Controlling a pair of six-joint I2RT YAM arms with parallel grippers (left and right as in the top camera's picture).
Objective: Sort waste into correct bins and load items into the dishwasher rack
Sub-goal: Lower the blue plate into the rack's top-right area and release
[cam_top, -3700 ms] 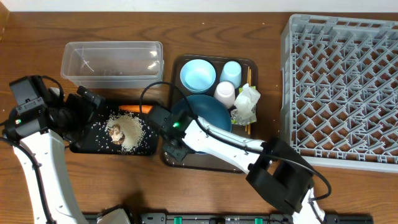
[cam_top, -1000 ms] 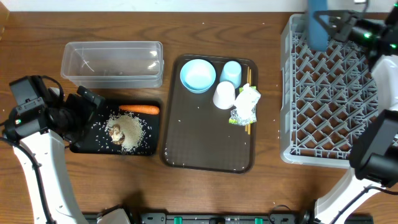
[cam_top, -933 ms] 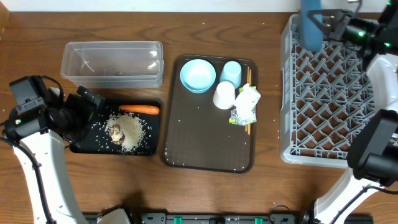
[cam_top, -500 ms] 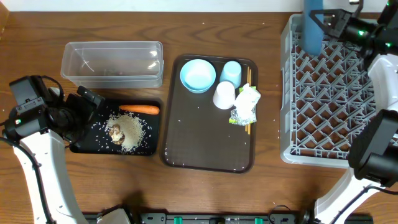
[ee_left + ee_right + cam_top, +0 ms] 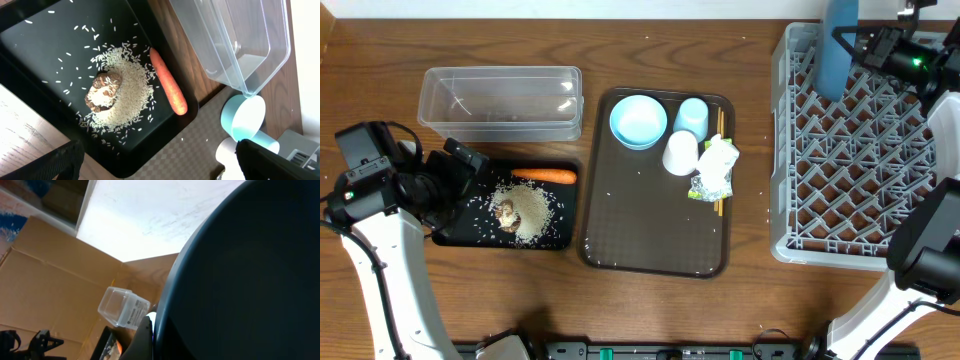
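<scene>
My right gripper is shut on the rim of the large dark blue bowl, which it holds on edge above the back left corner of the grey dishwasher rack. The bowl fills the right half of the right wrist view. My left gripper stands open and empty at the left end of the black tray. That tray holds the carrot, a brown lump and rice. The clear tub lies behind it. The wrapper lies on the chopsticks.
A dark brown serving tray in the middle carries a small pale blue bowl, a pale blue cup and a white cup. Stray rice grains dot its surface. The rack takes up the table's right side.
The right arm has carried the dark blue bowl from the brown tray up over the rack. In the last second it shifted slightly right. The left arm has not moved.
</scene>
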